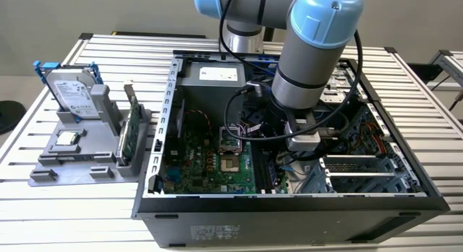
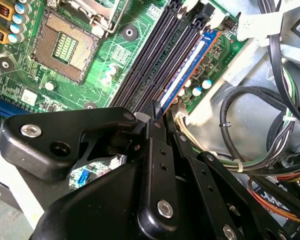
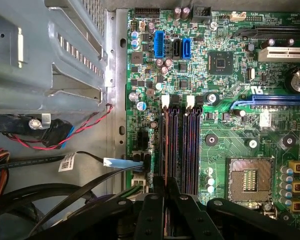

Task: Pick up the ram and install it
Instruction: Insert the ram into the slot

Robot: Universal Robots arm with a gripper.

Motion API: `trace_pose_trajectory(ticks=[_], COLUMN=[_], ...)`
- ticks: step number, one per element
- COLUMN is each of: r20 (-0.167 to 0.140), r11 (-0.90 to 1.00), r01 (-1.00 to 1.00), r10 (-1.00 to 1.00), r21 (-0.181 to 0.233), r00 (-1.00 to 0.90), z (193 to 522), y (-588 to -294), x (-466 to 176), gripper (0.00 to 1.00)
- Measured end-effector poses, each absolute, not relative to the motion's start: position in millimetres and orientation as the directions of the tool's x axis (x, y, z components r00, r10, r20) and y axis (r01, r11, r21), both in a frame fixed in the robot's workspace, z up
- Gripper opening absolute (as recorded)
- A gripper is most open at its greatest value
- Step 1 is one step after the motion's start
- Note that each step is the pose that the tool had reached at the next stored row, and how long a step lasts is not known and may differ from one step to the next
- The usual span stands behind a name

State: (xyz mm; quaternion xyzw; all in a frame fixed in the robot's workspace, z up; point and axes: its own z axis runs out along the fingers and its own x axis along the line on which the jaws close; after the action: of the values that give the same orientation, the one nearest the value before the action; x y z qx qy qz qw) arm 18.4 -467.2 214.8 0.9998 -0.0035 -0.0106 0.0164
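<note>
Exterior view: arm reaches down into the open computer case on the slatted bench; the gripper hangs low over the motherboard, near the black slots, and the arm's wrist covers its fingertips.
Exterior view, the exterior view's left: grey holder on the bench carries a silver hard drive in a blue frame and a green card standing on edge.
Second wrist view: ram stands on edge at the outermost of the black slots, running away from the gripper; its near end sits between the two black fingers, which are drawn close together on it.
Second wrist view, hard to make out: whether the ram is fully seated; the fingers hide its near end.
First wrist view: gripper sits at the near end of the slots, fingers nearly closed on a thin dark edge, the ram, in line with the outer slot.
First wrist view, surroundings: CPU socket beside the slots; cables lie beside the board.
</note>
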Motion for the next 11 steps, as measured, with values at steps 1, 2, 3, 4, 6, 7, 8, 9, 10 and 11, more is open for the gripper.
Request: trace_pose_trajectory(ticks=[1, 2, 3, 4, 6, 7, 8, 9, 10, 11], r20=[-0.021, -0.021, -0.021, -0.021, -0.021, -0.021, -0.021, -0.021, -0.021, -0.021], r11=[-0.999, -0.999, -0.999, -0.999, -0.999, -0.999, -0.999, -0.999, -0.999, -0.999], r01=[-0.007, -0.007, -0.007, -0.007, -0.007, -0.007, -0.007, -0.007, -0.007, -0.007], r10=[-0.007, -0.007, -0.007, -0.007, -0.007, -0.007, -0.007, -0.007, -0.007, -0.007], r21=[0.033, 0.033, 0.033, 0.033, 0.033, 0.033, 0.033, 0.033, 0.033, 0.033], r00=[1.000, 1.000, 1.000, 1.000, 1.000, 1.000, 1.000, 1.000, 1.000, 1.000], z=[214.8, 214.8, 214.8, 214.8, 214.8, 214.8, 214.8, 214.8, 214.8, 214.8], y=[-467.2, -467.2, -467.2, -467.2, -467.2, -467.2, -467.2, -467.2, -467.3, -467.3], x=[18.4, 18.4, 18.4, 18.4, 18.3, 18.3, 18.3, 18.3, 18.3, 18.3], gripper=[0.00, 0.00, 0.00, 0.00, 0.00, 0.00, 0.00, 0.00, 0.00, 0.00])
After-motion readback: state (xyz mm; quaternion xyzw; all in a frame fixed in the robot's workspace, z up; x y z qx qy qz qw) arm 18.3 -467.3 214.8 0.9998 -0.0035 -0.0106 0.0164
